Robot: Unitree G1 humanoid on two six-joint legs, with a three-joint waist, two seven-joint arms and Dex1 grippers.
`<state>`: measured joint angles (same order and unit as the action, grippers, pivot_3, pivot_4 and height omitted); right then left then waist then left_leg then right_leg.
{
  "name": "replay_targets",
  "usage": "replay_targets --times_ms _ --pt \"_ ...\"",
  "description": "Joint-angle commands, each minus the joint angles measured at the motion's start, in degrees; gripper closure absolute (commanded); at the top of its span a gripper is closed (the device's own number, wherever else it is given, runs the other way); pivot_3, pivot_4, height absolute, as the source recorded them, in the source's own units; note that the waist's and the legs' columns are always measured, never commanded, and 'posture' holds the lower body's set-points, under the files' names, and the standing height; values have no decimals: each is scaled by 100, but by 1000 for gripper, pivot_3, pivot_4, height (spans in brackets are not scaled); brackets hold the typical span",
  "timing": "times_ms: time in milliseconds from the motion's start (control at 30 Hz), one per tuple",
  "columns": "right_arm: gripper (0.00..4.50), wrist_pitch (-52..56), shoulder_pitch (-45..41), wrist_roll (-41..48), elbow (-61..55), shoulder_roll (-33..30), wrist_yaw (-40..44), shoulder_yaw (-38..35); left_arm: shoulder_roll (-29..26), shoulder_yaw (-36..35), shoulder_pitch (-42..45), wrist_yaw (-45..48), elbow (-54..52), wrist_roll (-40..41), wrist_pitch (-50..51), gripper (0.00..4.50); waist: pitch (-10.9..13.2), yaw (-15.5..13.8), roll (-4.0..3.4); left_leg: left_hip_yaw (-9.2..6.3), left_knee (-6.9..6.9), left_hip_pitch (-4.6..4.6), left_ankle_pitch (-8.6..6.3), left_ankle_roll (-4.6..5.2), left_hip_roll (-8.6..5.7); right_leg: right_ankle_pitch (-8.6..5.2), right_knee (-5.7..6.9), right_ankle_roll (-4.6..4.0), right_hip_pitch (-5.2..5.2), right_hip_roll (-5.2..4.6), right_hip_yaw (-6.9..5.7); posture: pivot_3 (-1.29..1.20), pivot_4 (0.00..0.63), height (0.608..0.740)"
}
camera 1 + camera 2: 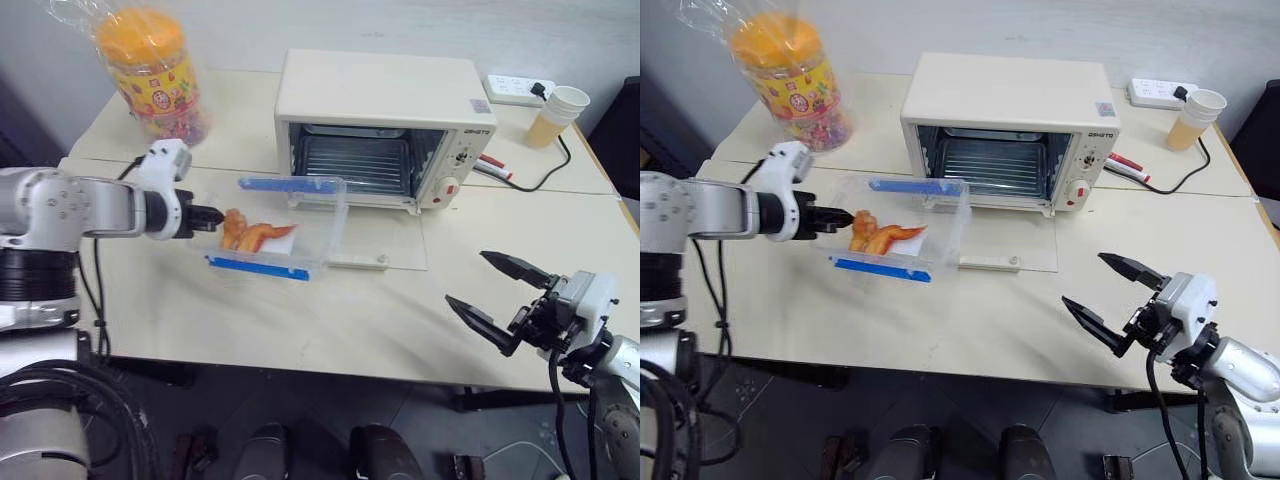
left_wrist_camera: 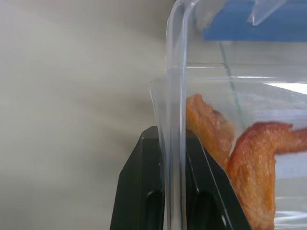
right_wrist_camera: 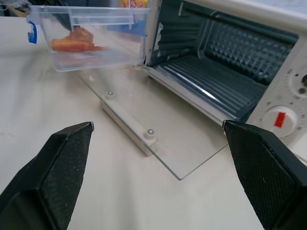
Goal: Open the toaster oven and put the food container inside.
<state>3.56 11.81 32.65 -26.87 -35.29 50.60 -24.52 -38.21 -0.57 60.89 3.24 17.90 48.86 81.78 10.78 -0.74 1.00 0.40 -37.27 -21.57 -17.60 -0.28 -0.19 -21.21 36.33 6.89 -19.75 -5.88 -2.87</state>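
The toaster oven [image 1: 385,128] stood at the far middle of the table [image 1: 330,330], its glass door [image 1: 385,243] already dropped flat toward the robot and its dark cavity with the wire rack open to the front.

The food container [image 1: 285,228] hung just off the table at about eight o'clock from the oven mouth, near the door's left edge. The left gripper [image 1: 208,216] held it, its two black fingers [image 2: 144,191] pinched narrow on the clear left end wall, one inside and one outside as the left wrist view showed. Fried pieces lay inside near that wall, and the blue clips ran along the near and far sides.

So the box's long axis ran roughly nine to three, across the front of the oven, with the free end nearest the door. The oven opening lay at about two o'clock from the held end. The remaining move looked like a carry up and to the right over the flat door, then a push in toward twelve.

The right gripper [image 1: 500,292] waited at about five o'clock from the oven, fingers spread wide and holding nothing, well apart from the box. It was the farther hand and the left was plainly the one to finish.
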Motion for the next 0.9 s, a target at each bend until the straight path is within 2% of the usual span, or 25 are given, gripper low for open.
replay_targets --times_ms 33,333,533,567,900 --pt "0 -144 124 38 -481 81 -167 -115 464 218 627 156 422 -633 -328 4439 3 -58 5 1 -5 0 0 0 -1 0 2 0 0 0 -3 0 150 740" --pt "0 -87 350 -91 -946 279 -637 -3 1689 426 1312 450 1314 -1639 -779 4439 5 -63 8 22 -1 -4 0 1 -3 1 15 3 -18 0 -19 0 150 740" --pt "0 -43 497 -183 -1222 404 -913 184 1910 532 1308 630 1366 -2192 -938 4439 4 -52 7 26 -2 -1 0 0 0 0 20 3 -20 4 -16 0 150 740" --pt "0 -33 501 -190 -1242 418 -951 197 1916 495 1281 622 1351 -2256 -929 4099 4 -53 7 29 -3 -1 0 1 0 0 21 3 -20 4 -15 0 150 740" --pt "0 -36 555 -181 -1191 391 -998 238 2029 58 1124 798 888 -2435 -832 1854 4 -64 7 26 -8 0 0 1 0 0 24 3 -19 3 -16 0 150 740"
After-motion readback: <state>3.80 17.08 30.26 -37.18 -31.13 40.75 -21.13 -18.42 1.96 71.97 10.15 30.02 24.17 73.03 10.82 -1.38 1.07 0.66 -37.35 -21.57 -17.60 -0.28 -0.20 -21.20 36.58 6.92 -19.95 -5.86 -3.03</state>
